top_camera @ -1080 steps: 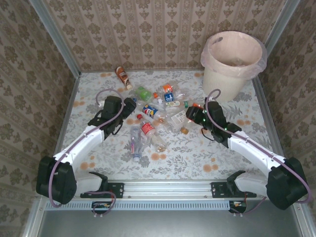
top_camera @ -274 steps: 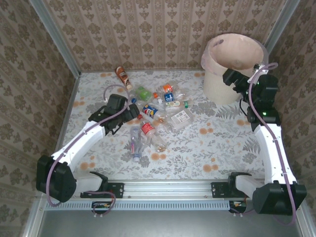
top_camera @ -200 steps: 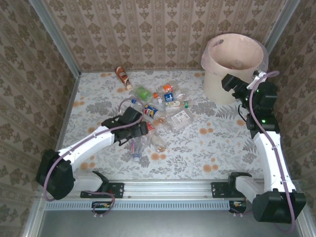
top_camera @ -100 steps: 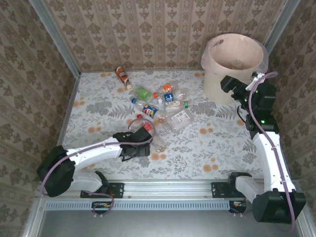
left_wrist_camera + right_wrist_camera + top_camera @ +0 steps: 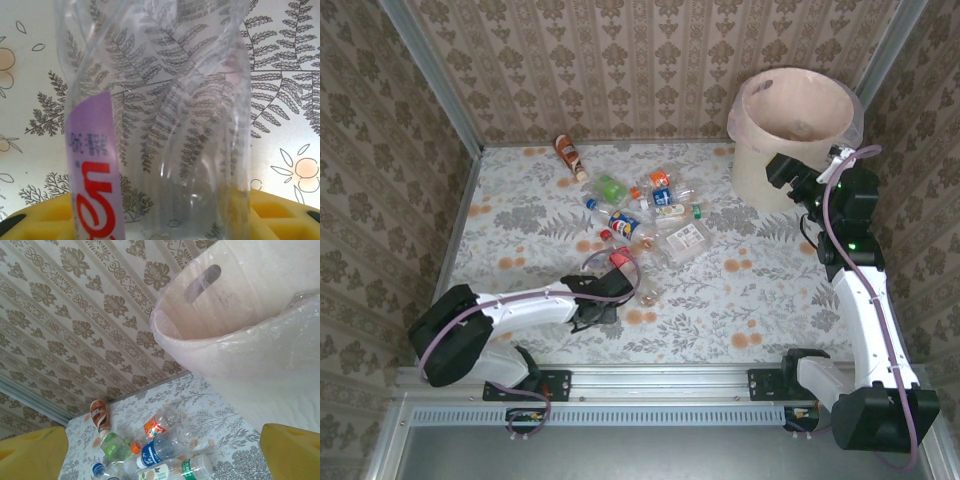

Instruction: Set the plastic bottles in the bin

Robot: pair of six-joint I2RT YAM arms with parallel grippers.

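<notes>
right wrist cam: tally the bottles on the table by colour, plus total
brown bottle: 1
green bottle: 1
orange-label bottle: 1
blue-label bottle: 1
white-label bottle: 1
blue-capped bottle, label cut off at the frame edge: 1
Total: 6

Small clear bottles (image 5: 655, 215) with coloured labels and caps lie clustered on the tabletop (image 5: 760, 300), one brown-labelled bottle (image 5: 569, 155) apart at the far edge, left of the upright, bag-lined cream bin (image 5: 765, 175).
</notes>
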